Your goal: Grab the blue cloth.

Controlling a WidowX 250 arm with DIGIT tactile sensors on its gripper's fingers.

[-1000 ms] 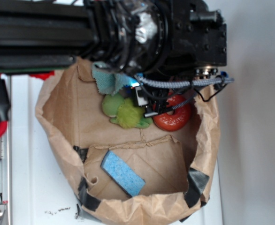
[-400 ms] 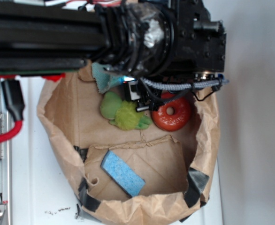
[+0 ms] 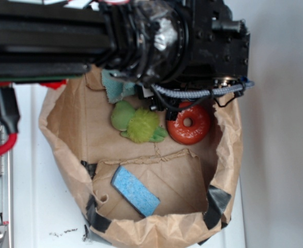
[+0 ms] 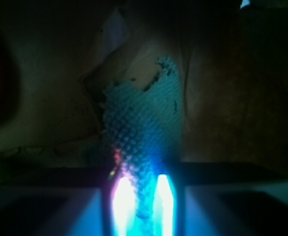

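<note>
In the wrist view the gripper (image 4: 144, 201) is clamped on the blue cloth (image 4: 141, 125), its lit fingers (image 4: 123, 204) pinching the near edge. Beyond, the cloth (image 3: 116, 88) sits at the far end of the paper bag (image 3: 63, 134), beside the green toy (image 3: 138, 124) and red ring (image 3: 188, 124).

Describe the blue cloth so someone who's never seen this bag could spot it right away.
Look inside the crumpled brown paper bag, at its far end under the black robot arm. The light teal-blue terry cloth lies there, partly hidden, just above the fuzzy green plush toy. Unlike the brighter blue rectangular sponge block, it is limp, nubbly and frayed.
</note>
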